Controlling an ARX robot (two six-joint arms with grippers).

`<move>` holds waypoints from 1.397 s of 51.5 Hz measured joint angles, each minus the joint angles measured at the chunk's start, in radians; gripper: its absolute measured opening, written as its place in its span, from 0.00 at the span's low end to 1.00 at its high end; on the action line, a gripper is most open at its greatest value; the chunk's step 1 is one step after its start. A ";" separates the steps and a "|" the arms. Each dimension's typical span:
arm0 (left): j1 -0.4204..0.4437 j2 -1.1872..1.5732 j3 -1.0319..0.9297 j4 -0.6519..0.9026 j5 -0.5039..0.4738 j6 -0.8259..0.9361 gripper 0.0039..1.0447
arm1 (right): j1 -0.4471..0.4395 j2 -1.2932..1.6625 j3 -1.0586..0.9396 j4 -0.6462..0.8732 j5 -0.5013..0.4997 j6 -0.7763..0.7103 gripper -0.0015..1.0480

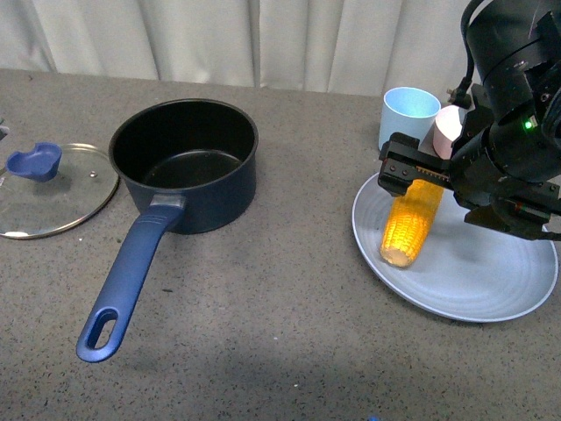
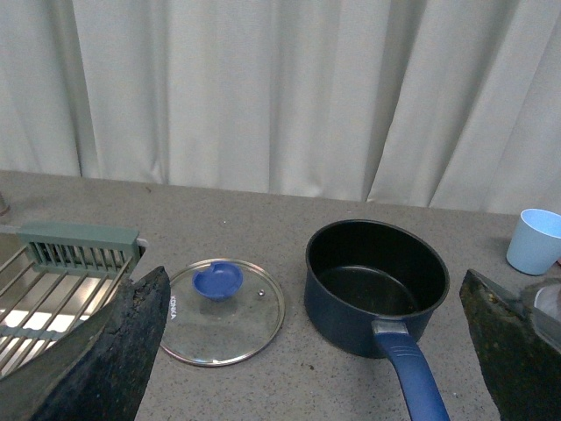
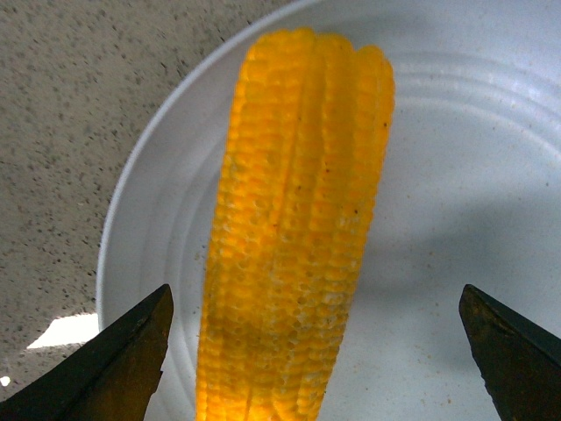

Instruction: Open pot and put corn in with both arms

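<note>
The dark blue pot (image 1: 188, 162) stands uncovered at centre left, its black inside bare and its long handle (image 1: 123, 289) pointing toward me. Its glass lid (image 1: 53, 189) with a blue knob lies flat on the table to the left. The yellow corn (image 1: 409, 224) rests on a pale blue plate (image 1: 491, 289) at the right. My right gripper (image 1: 425, 180) hovers open just over the cob's far half; in the right wrist view the corn (image 3: 298, 237) lies between the spread fingers (image 3: 131, 351), untouched. My left gripper (image 2: 314, 289) is open, back from the pot (image 2: 377, 281) and lid (image 2: 223, 311).
A light blue cup (image 1: 408, 114) and a pink object (image 1: 449, 127) stand behind the plate, close to my right arm. A dish rack (image 2: 53, 272) sits left of the lid in the left wrist view. White curtains close off the back.
</note>
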 joint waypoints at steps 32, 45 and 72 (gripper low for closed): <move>0.000 0.000 0.000 0.000 0.000 0.000 0.94 | -0.002 0.048 0.030 -0.018 -0.011 0.017 0.40; 0.000 0.000 0.000 0.000 0.000 0.000 0.94 | -0.012 0.035 0.010 0.017 -0.005 -0.023 0.19; 0.000 0.000 0.000 0.000 0.000 0.000 0.94 | 0.124 -0.095 0.186 0.051 -0.516 0.039 0.11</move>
